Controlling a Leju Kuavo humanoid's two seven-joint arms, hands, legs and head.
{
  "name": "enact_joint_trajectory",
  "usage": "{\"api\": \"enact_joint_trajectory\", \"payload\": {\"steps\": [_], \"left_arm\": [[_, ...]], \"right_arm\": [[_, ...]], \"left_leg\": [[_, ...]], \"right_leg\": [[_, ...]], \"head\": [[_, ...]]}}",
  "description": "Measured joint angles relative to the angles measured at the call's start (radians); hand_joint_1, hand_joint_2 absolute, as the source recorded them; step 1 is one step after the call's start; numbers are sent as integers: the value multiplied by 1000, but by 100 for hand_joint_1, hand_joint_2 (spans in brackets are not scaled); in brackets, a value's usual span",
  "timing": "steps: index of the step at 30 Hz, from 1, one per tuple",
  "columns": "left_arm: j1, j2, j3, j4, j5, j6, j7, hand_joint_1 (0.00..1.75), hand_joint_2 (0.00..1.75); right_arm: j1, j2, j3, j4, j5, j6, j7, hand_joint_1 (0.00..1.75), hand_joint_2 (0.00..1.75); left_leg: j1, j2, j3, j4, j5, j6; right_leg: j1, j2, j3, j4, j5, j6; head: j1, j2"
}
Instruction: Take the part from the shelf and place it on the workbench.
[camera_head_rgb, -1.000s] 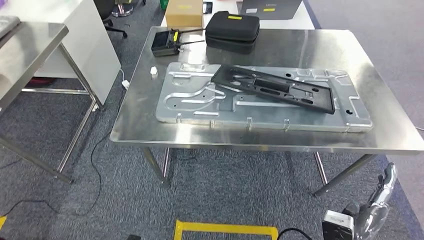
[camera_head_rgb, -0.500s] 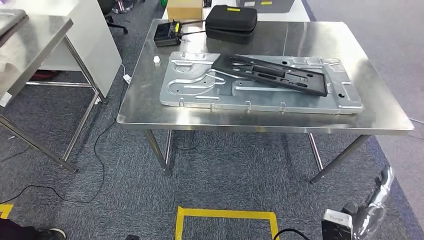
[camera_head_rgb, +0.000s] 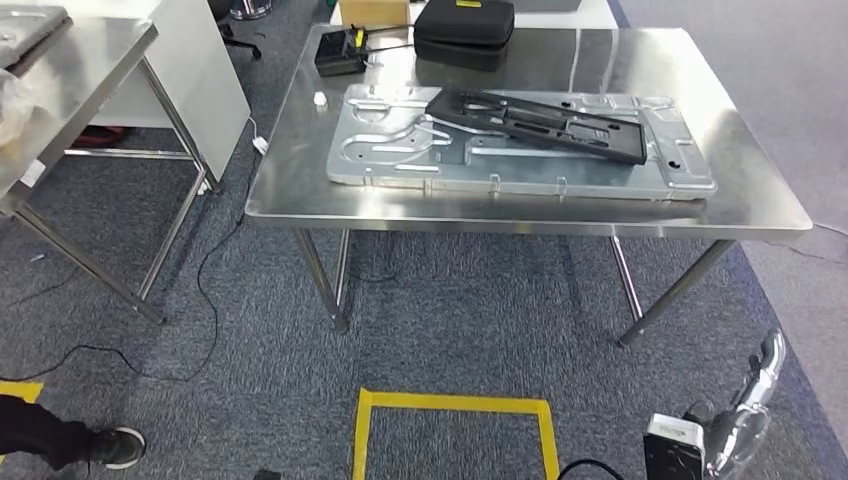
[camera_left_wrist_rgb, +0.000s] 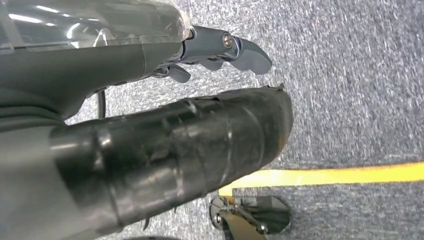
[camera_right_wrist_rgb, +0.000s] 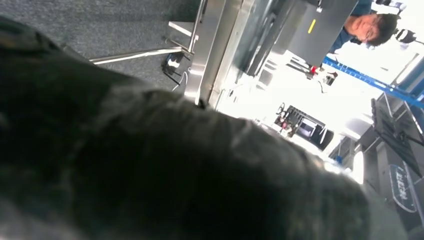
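You see the steel worktop (camera_head_rgb: 760, 190) ahead in the head view. The black part (camera_head_rgb: 540, 122), a long flat frame with cut-outs, lies on the silver stamped plate (camera_head_rgb: 400, 160), angled across the plate's far half and touching it. The plate itself lies flat on the worktop, taking up most of the middle. Beyond the plate, at the worktop's far edge, sits a black zip case (camera_head_rgb: 464, 30), with a small black device (camera_head_rgb: 338, 57) just beside it. A small white piece (camera_head_rgb: 320, 99) sits on the worktop near the plate's far corner, apart from it.

A second steel table (camera_head_rgb: 90, 70) stands well apart from the worktop, across grey carpet. Yellow floor tape (camera_head_rgb: 450, 405) marks a rectangle on the carpet in front of the worktop. A cable (camera_head_rgb: 205, 290) trails on the carpet near the worktop's leg. A person's shoe (camera_head_rgb: 115, 447) shows at the picture's lower corner.

Left robot hand (camera_left_wrist_rgb: 215, 55): in the left wrist view it hangs over the carpet, fingers (camera_left_wrist_rgb: 250, 52) apart and nothing in them. Right robot hand (camera_right_wrist_rgb: 165, 165): the right wrist view has it as a dark blur up close, so you cannot tell whether the fingers are apart or together. In the head view the right arm (camera_head_rgb: 745, 425) hangs low, near the floor tape.
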Motion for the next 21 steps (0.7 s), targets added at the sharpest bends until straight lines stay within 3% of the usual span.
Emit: {"api": "enact_joint_trajectory", "payload": {"steps": [2,4,6,7,8,9,11,13,14,17,19,21], "left_arm": [[2,0,1,0,1,-1,0,0,0],[3,-1,2,0,2,-1,-2,0,0],[3,-1,2,0,4,-1,-5,0,0],[3,-1,2,0,5,-1,-6,0,0],[3,-1,3,0,7,-1,-6,0,0],[3,-1,4,0,8,-2,-6,0,0],[4,-1,5,0,9,-2,-6,0,0],[4,-1,7,0,9,-3,-6,0,0],[3,-1,8,0,9,-3,-6,0,0],[3,0,12,0,10,-3,-6,0,0],[5,0,16,0,10,-3,-6,0,0],[6,1,19,0,10,-3,-6,0,0]], "right_arm": [[-1,0,-6,5,-1,2,2,0,0],[-2,1,-14,11,-5,6,4,0,0],[-2,1,-21,18,-8,13,5,0,0],[-2,1,-23,21,-9,15,5,0,0],[-2,1,-25,24,-9,18,4,0,0],[-2,1,-26,27,-9,19,4,0,0],[-3,2,-29,30,-9,20,3,0,0],[-5,5,-29,30,-8,21,2,0,0],[-7,6,-30,30,-8,22,2,0,0],[-7,11,-32,30,-8,25,1,0,0],[-8,15,-35,30,-9,31,1,0,0],[-7,18,-38,30,-11,37,1,0,0]], "left_leg": [[3,3,-15,-3,17,15],[5,7,-37,-6,37,29],[3,8,-62,-4,56,35],[2,9,-75,-1,65,35],[2,9,-89,2,73,35],[2,9,-102,7,81,34],[1,8,-123,16,92,29],[-1,7,-135,24,102,21],[-2,8,-137,25,107,15],[0,7,-147,31,109,-5],[1,4,-173,91,45,-15],[4,3,-209,210,-46,-21]], "right_leg": [[-2,2,-10,12,-12,11],[-6,6,-40,86,-89,20],[-7,8,-77,215,-178,27],[-7,8,-85,266,-194,29],[-7,8,-79,288,-188,29],[-7,8,-53,270,-162,27],[-6,8,44,143,-114,18],[0,9,129,12,-114,8],[3,9,146,-21,-122,2],[2,8,135,-38,-108,-14],[-4,4,115,-43,-87,-29],[-2,3,91,-40,-70,-35]], "head": [[1,0],[1,0],[2,0],[2,0],[1,0],[1,0],[1,0],[1,0],[1,0],[1,0],[0,0],[-1,0]]}}
